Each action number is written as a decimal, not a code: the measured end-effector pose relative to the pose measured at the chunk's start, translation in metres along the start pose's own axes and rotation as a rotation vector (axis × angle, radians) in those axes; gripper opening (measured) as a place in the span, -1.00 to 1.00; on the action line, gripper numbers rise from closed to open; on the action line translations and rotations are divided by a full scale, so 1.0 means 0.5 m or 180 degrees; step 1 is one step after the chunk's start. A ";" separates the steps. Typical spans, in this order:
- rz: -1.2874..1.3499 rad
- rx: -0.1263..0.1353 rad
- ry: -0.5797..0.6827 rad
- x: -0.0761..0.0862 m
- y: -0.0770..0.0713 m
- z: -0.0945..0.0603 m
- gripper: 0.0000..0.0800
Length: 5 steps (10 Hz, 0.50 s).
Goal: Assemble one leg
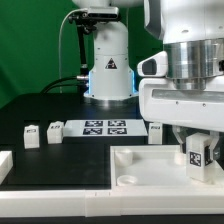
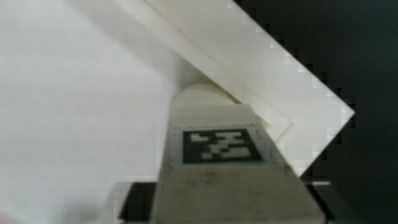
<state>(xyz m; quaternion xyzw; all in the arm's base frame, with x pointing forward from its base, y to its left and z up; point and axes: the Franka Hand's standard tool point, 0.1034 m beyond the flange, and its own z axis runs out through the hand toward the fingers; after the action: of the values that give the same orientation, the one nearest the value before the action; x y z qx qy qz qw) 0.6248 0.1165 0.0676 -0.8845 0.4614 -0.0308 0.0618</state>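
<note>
My gripper point(image 1: 197, 160) is at the exterior view's right, shut on a leg point(image 1: 197, 154), a small white block with a square tag. It holds the leg upright over the right front corner of the big white panel point(image 1: 140, 170). In the wrist view the held leg point(image 2: 222, 140) fills the middle, with its tag facing the camera and its far end at the panel's corner point(image 2: 267, 80). The gripper point(image 2: 222, 205) clamps it from both sides. I cannot tell whether the leg touches the panel.
Two loose legs point(image 1: 30, 134) point(image 1: 55, 130) stand left of the marker board point(image 1: 105, 127), and another point(image 1: 155, 131) stands on its right. A white part point(image 1: 5, 165) lies at the left edge. The panel has a corner socket point(image 1: 127, 180). The robot base point(image 1: 108, 65) stands behind.
</note>
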 end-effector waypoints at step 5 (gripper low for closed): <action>0.0943 0.0023 -0.0076 0.000 0.002 0.001 -0.27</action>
<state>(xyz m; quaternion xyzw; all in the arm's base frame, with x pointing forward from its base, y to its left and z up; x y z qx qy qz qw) 0.6241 0.1161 0.0669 -0.8068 0.5860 -0.0125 0.0743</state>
